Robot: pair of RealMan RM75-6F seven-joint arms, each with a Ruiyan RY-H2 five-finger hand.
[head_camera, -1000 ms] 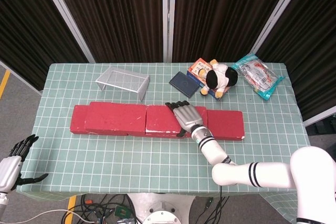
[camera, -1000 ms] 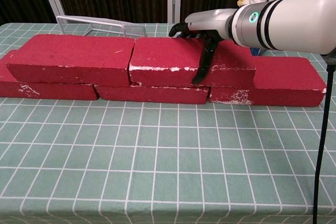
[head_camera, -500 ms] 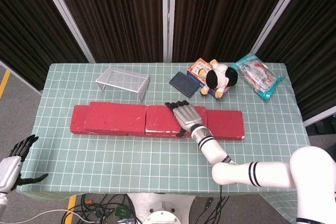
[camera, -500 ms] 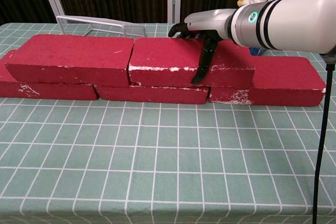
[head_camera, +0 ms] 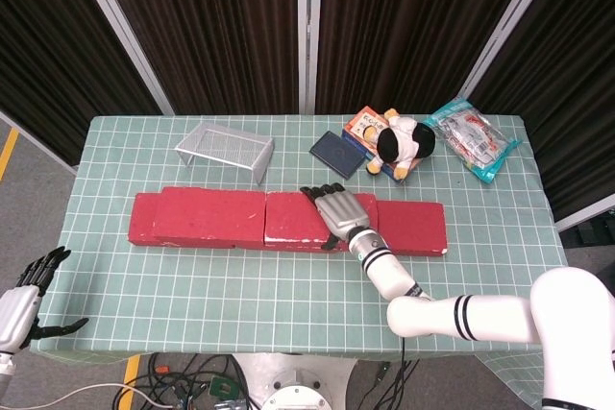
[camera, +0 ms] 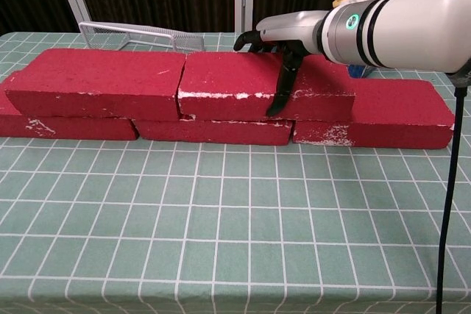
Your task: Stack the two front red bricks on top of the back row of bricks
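Three red bricks form a bottom row (head_camera: 413,228) (camera: 397,119) across the table's middle. Two more red bricks lie on top of it: the upper left brick (head_camera: 211,213) (camera: 103,79) and the upper right brick (head_camera: 293,218) (camera: 221,79), end to end. My right hand (head_camera: 338,210) (camera: 283,42) grips the upper right brick near its right end, fingers over the top and back edge, thumb down its front face. My left hand (head_camera: 24,300) hangs off the table's front left corner, fingers apart, holding nothing.
Behind the bricks stand a wire rack (head_camera: 226,149) (camera: 136,34), a dark blue wallet (head_camera: 337,154), a plush toy (head_camera: 404,144) on a box, and a snack packet (head_camera: 471,141). A black cable (camera: 450,182) hangs at the right of the chest view.
My right hand has slid the upper right brick slightly left. The left hand has not moved.
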